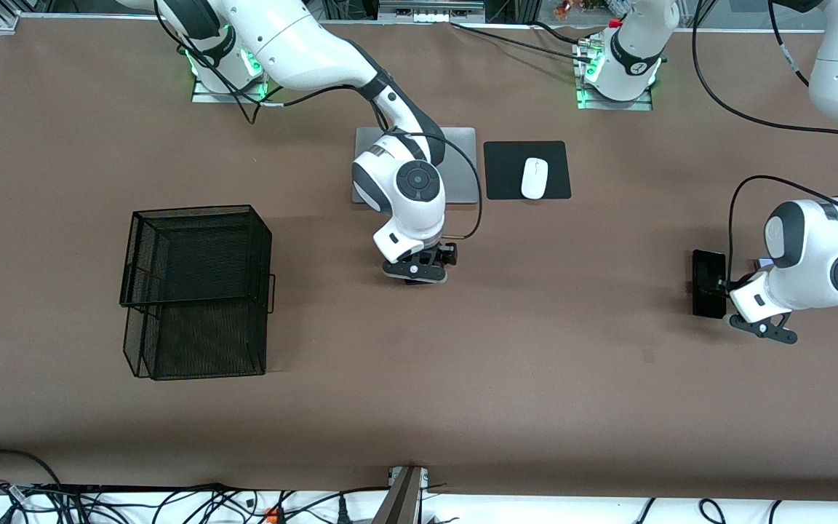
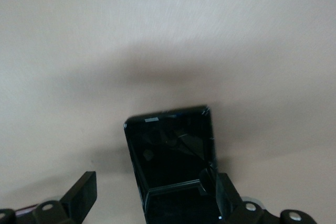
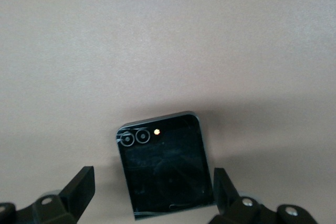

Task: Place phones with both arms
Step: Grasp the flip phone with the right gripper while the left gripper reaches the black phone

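Observation:
A long slim black phone (image 1: 708, 284) lies flat on the brown table at the left arm's end. My left gripper (image 1: 730, 291) is low over its end, open. In the left wrist view the phone (image 2: 170, 156) runs between the fingers (image 2: 84, 196), close against one of them. My right gripper (image 1: 430, 260) hangs open over the table's middle and hides what is under it in the front view. In the right wrist view a small squarish black phone (image 3: 163, 166) with two camera lenses lies between its spread fingers (image 3: 79, 190), untouched.
A black wire-mesh basket (image 1: 197, 291) stands toward the right arm's end. A silver laptop (image 1: 463, 164) lies under the right arm's forearm. Beside it a white mouse (image 1: 534, 177) rests on a black pad (image 1: 557, 156).

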Robot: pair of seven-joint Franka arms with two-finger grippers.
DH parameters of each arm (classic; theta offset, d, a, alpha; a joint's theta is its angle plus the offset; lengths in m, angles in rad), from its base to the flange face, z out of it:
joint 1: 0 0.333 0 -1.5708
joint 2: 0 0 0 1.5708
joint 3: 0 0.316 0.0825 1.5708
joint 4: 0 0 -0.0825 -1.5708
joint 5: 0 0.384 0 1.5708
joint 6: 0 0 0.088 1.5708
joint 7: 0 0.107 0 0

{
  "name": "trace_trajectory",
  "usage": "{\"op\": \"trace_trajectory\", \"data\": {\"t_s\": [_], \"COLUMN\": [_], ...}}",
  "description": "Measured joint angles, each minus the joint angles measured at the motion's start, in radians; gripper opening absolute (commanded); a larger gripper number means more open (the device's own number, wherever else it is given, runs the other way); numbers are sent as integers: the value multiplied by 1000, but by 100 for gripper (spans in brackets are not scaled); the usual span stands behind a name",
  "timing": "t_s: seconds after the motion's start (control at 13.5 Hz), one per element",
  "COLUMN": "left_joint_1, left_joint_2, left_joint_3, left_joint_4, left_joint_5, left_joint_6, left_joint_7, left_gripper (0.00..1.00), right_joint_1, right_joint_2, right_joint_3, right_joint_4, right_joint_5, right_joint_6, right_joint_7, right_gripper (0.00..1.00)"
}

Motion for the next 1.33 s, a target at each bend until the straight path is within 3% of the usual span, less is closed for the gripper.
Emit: {"op": "trace_trajectory", "data": {"t_s": [0.3, 0.37, 0.44, 0.52, 0.59, 0.66, 0.74, 1.03, 1.33], "left_joint_1": [30, 30, 30, 30, 31, 32, 34, 38, 38], "left_joint_2": [12, 13, 16, 22, 28, 30, 30, 23, 7], "left_joint_3": [-12, -12, -13, -13, -13, -12, -12, -19, -71], "left_joint_4": [-27, -31, -34, -34, -34, -33, -30, -23, 110], "left_joint_5": [-73, -102, -111, -115, -117, -117, -117, -117, -120], "left_joint_6": [14, 14, 14, 14, 14, 16, 16, -5, -296], "left_joint_7": [0, 0, 0, 0, 0, 0, 0, -1, -52], "left_gripper": [100, 100, 100, 100, 82, 57, 40, 37, 37], "right_joint_1": [0, 0, 1, 2, 2, 2, 2, -2, -83], "right_joint_2": [33, 40, 44, 44, 44, 43, 41, -15, -203], "right_joint_3": [-1, -1, -1, -1, -1, -1, -1, -4, -14], "right_joint_4": [-2, -2, -2, -2, -2, -1, 1, 38, 75], "right_joint_5": [0, 0, 0, 0, 0, 0, 0, 0, 23], "right_joint_6": [11, 15, 19, 20, 21, 22, 22, -92, -362], "right_joint_7": [-31, -32, -33, -34, -35, -37, -37, -37, -107], "right_gripper": [100, 93, 42, 10, 0, 0, 0, 0, 0]}}
